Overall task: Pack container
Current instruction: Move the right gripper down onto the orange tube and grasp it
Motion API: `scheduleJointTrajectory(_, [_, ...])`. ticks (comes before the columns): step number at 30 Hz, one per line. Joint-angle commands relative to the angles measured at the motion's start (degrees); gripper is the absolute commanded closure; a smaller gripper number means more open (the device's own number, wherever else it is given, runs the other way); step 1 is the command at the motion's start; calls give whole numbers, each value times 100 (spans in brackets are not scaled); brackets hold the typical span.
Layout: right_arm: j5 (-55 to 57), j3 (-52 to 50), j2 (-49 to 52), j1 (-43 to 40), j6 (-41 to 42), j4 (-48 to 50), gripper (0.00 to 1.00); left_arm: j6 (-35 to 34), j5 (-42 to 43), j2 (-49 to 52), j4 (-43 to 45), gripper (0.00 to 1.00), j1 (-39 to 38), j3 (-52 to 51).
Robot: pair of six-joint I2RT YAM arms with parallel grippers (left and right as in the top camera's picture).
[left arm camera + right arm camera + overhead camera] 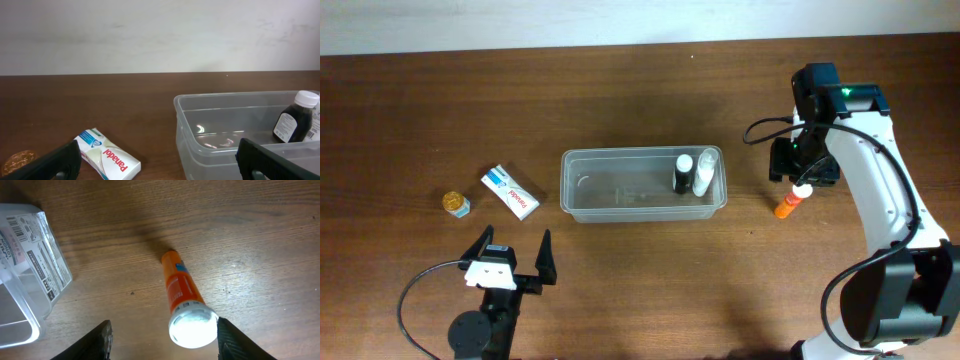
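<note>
Right wrist view: right gripper (164,341) hovered, fingers apart, over an orange tube (181,292) near the container (620,213); left gripper (515,240) gaped too.

The container (620,190) is a clear plastic tub, long, shallow, rectangular, with rounded corners and a rim. It sits open-topped at the middle of the bench (640,90), long side left to right. A dark bottle (682,173) and a white bottle (704,172) stand together at its right end.

Looks like a robotics lab bench. Shows a wooden table (640,90) against a plain white wall (160,35), with a white arm (880,190), a black arm (490,315) and a looping cable (408,290) on it.
</note>
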Motion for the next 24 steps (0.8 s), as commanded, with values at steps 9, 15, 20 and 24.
scheduleJointTrajectory(9, [378, -26, 20, -24, -63, 98, 41, 107, 0, -33, -42, 1, 33, -9])
scheduleJointTrajectory(15, [376, -398, 20, -26, -63, 411, 40, 107, 0, -33, -42, 1, 33, -9])
scheduleJointTrajectory(20, [369, -621, 20, -195, -61, 579, 40, 107, 0, -33, -42, 1, 33, -9])
scheduleJointTrajectory(24, [306, -660, 20, -365, -63, 581, 41, 107, 0, -33, -42, 0, 33, -9])
